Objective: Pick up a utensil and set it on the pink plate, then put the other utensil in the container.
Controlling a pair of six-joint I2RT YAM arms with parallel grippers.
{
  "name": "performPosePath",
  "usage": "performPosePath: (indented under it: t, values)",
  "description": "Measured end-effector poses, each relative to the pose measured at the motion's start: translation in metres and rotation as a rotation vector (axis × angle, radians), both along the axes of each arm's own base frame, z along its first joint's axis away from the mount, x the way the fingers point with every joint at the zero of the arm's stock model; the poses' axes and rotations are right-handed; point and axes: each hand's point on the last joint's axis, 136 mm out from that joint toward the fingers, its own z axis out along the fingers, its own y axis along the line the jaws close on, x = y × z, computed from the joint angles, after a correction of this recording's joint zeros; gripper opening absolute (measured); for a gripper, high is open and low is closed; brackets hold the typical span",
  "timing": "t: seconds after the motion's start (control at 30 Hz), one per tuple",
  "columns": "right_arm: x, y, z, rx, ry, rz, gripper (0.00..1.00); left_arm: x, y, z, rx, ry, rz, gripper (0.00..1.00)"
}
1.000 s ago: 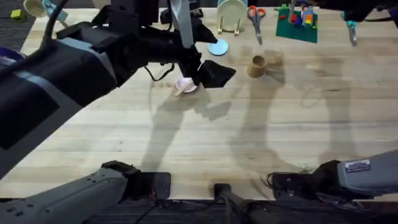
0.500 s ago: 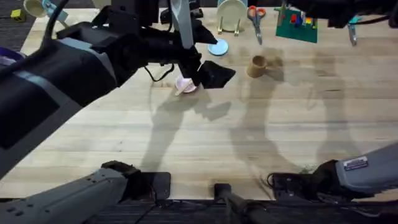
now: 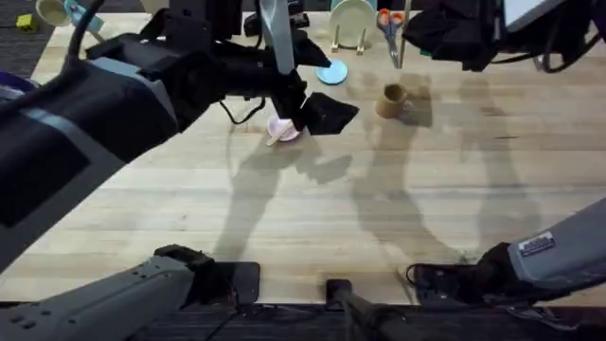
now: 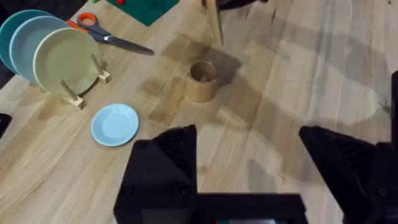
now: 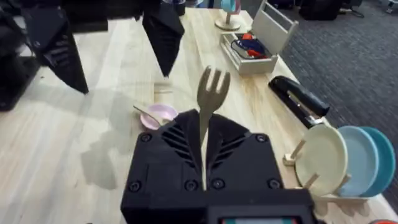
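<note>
One wooden fork [image 5: 212, 84] stands upright, tines up, pinched between the closed fingers of the right gripper [image 5: 203, 134]; from overhead, that gripper [image 3: 445, 38] hangs dark at the far edge of the table [image 3: 379, 218], with the fork's handle [image 3: 402, 43] showing as a thin pale strip above and just behind the single tan cup [image 3: 391, 99]. The left wrist view shows the same cup [image 4: 202, 79] upright and open-mouthed, with the fork's handle [image 4: 214, 25] hanging just beyond it and not touching it. One small pink plate [image 5: 158, 115] lies flat on the wood with one wooden spoon [image 5: 147, 112] resting across it, its handle sticking out past the rim; overhead the plate [image 3: 282, 129] and spoon [image 3: 273, 138] sit right under the left gripper [image 3: 317, 109]. That gripper [image 4: 249, 155] is spread wide, both black fingers well apart with nothing between them. One light blue plate [image 4: 114, 124] lies flat by itself near the cup. A wooden rack [image 4: 74, 96] holds three more plates on edge: one pale green [image 4: 65, 61] in front and two blue ones [image 4: 22, 34] behind. One pair of orange-handled scissors [image 4: 106, 34] lies beside the rack.
</note>
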Motion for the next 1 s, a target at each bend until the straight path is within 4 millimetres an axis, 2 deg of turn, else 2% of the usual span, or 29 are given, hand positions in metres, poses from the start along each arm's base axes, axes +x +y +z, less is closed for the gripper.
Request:
performPosePath:
  t: [0.37,0.7,1.0]
  values:
    - [0.013,-0.004,-0.042,0.007,0.042,0.001,0.030,-0.002,0.001,-0.002,0.004,0.012,0.000,0.994]
    - [0.026,-0.033,-0.066,0.013,0.074,-0.069,0.030,-0.002,0.001,-0.002,0.004,0.013,0.000,0.994]
    - [0.034,-0.035,-0.092,0.014,0.084,-0.067,0.029,-0.002,0.001,-0.002,0.004,0.013,0.000,0.995]
